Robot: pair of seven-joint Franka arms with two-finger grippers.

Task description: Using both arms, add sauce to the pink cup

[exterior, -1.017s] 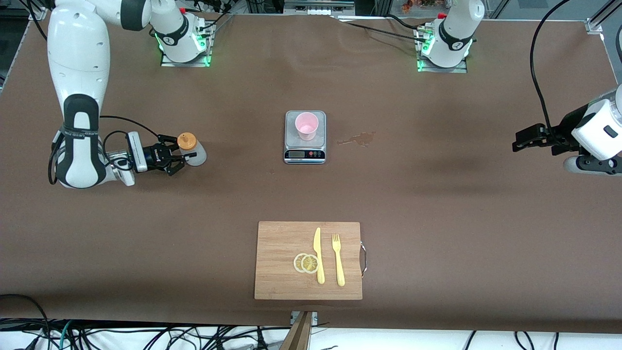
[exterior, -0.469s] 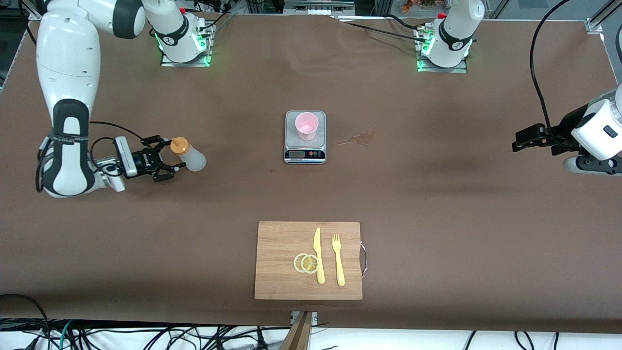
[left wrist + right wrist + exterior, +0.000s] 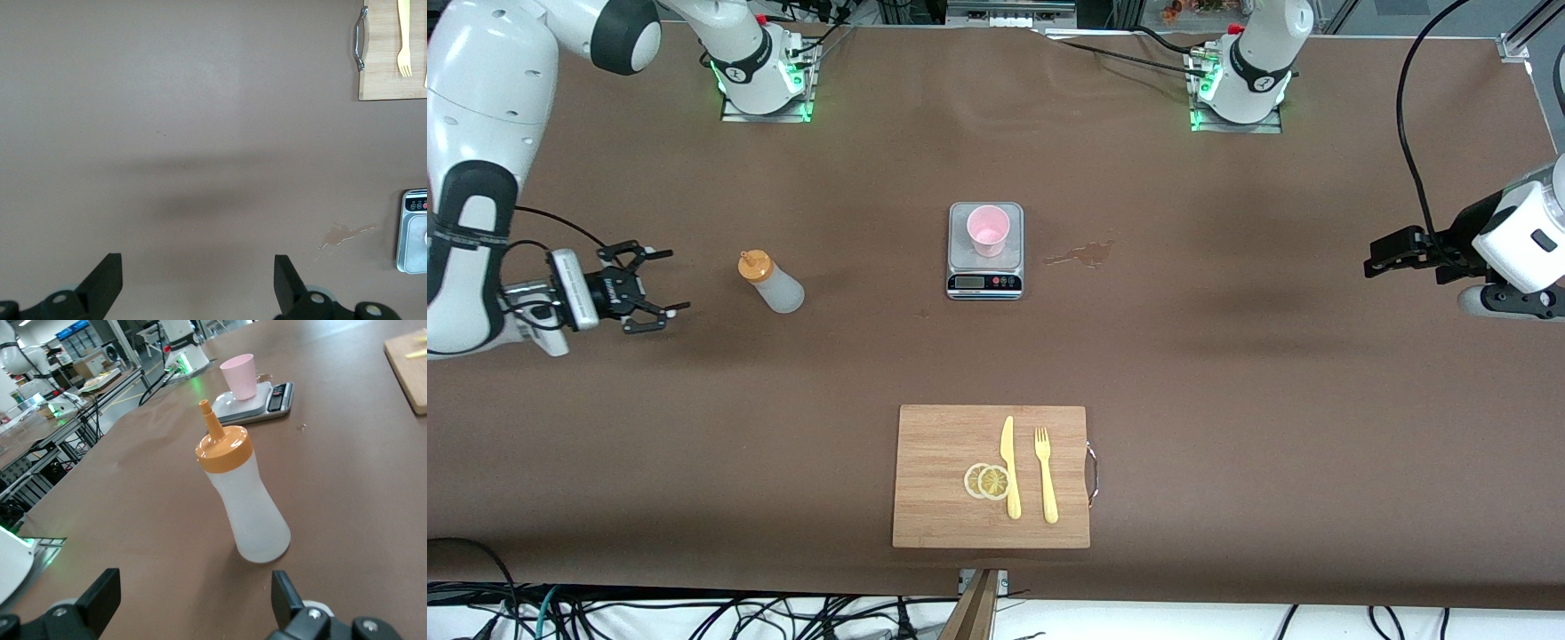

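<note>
The sauce bottle (image 3: 772, 282), whitish with an orange nozzle cap, stands upright on the table toward the right arm's end, free of any grip. It also shows in the right wrist view (image 3: 247, 500). My right gripper (image 3: 665, 281) is open and empty, level with the bottle and well apart from it, toward the right arm's end; its jaws stand wide in its wrist view (image 3: 193, 597). The pink cup (image 3: 988, 229) stands on a small scale (image 3: 983, 283) at mid-table, also seen in the right wrist view (image 3: 239, 376). My left gripper (image 3: 1371, 258) waits open and empty over the left arm's end (image 3: 197, 280).
A brownish sauce spill (image 3: 1082, 255) lies on the table beside the scale, toward the left arm's end. A wooden cutting board (image 3: 938, 444) nearer the front camera holds a yellow knife (image 3: 1009, 467), a yellow fork (image 3: 1045, 471) and two lemon slices (image 3: 987, 481).
My right gripper has drawn back from around the bottle toward the right arm's end of the table. The bottle stays standing alone. The left arm has not moved.
</note>
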